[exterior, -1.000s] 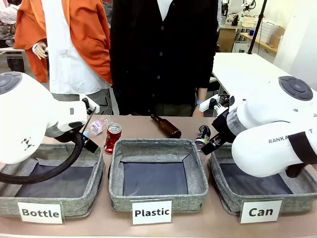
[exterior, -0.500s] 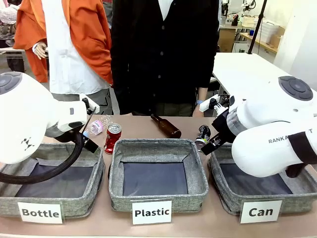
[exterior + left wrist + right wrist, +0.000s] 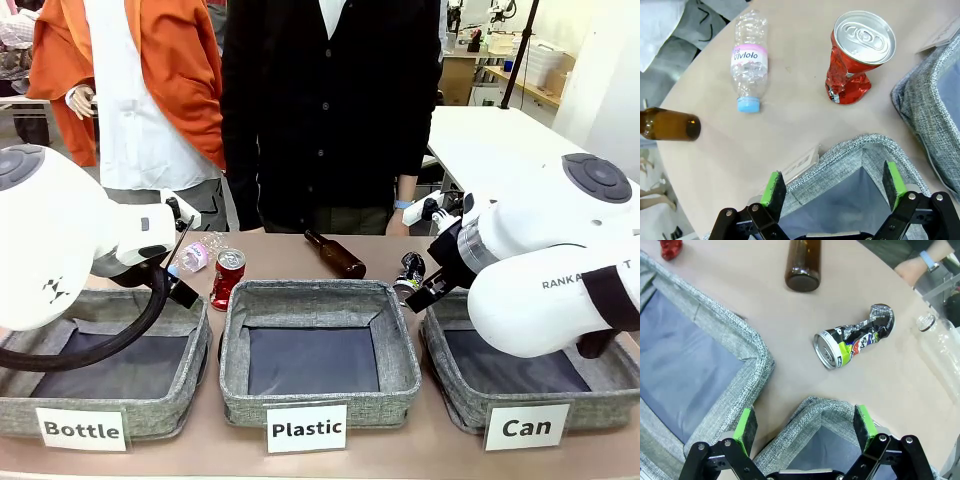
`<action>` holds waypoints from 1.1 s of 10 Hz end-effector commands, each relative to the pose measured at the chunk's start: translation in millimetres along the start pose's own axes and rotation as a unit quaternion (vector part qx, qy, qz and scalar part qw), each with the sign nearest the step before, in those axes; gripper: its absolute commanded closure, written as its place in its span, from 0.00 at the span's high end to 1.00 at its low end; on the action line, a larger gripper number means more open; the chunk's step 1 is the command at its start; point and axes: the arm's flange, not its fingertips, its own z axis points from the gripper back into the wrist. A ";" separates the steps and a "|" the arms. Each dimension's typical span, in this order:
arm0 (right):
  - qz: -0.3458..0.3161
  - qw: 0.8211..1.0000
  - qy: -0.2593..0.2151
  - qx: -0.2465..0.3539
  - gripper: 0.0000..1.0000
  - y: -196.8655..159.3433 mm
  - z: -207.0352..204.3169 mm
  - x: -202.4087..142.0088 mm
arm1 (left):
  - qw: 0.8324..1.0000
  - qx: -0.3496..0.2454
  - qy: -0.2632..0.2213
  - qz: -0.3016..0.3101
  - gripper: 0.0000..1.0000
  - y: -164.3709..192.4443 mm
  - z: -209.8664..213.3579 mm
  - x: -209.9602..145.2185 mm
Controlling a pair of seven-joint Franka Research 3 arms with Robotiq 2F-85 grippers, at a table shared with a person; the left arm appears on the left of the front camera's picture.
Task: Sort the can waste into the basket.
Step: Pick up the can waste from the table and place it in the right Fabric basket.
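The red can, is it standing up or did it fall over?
Standing up. The red can rests on its base on the table, silver top facing up, though its body is crumpled.

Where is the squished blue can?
In the front view the dented can lies on the table, right of the brown bottle, just behind the Can basket.

White rounded left arm (image 3: 50, 240) and right arm (image 3: 560, 290), grey round caps (image 3: 592, 177), black cable (image 3: 110, 348) in front of the left claw (image 3: 834, 185), right claw (image 3: 804, 423) alike, both black, green pads (image 3: 773, 187), silver screws (image 3: 754, 207) beneath
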 end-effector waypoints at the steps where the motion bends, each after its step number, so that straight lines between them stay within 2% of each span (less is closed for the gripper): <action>1: -0.001 1.000 0.000 0.000 1.00 -0.1 0.0 0.0 | 1.000 0.000 0.000 0.000 1.00 0.0 0.1 0.0; 4: 0.000 1.000 0.000 0.000 1.00 0.0 0.0 0.0 | 1.000 0.000 0.000 0.000 1.00 0.0 0.0 0.0; 5: -0.012 0.999 0.017 0.026 1.00 -6.3 17.7 7.7 | 1.000 -0.021 -0.010 0.003 1.00 2.1 24.1 0.1; 6: -0.034 0.997 0.007 0.075 1.00 -15.1 43.8 15.1 | 0.997 -0.077 -0.010 0.010 1.00 5.9 56.1 -1.5; 7: -0.093 0.991 0.021 0.098 1.00 -24.0 77.2 21.1 | 0.992 -0.114 0.015 0.056 1.00 11.0 90.6 -5.0; 8: -0.161 0.978 0.035 0.129 1.00 -33.2 109.6 22.1 | 0.984 -0.168 0.015 0.055 1.00 19.8 122.4 -17.7; 9: -0.213 0.956 0.036 0.196 1.00 -48.6 144.8 11.3 | 0.969 -0.243 0.007 0.038 1.00 34.3 151.2 -41.3; 11: -0.289 0.914 -0.014 0.284 1.00 -91.2 186.4 -29.7 | 0.942 -0.315 -0.067 0.091 1.00 74.5 186.2 -98.2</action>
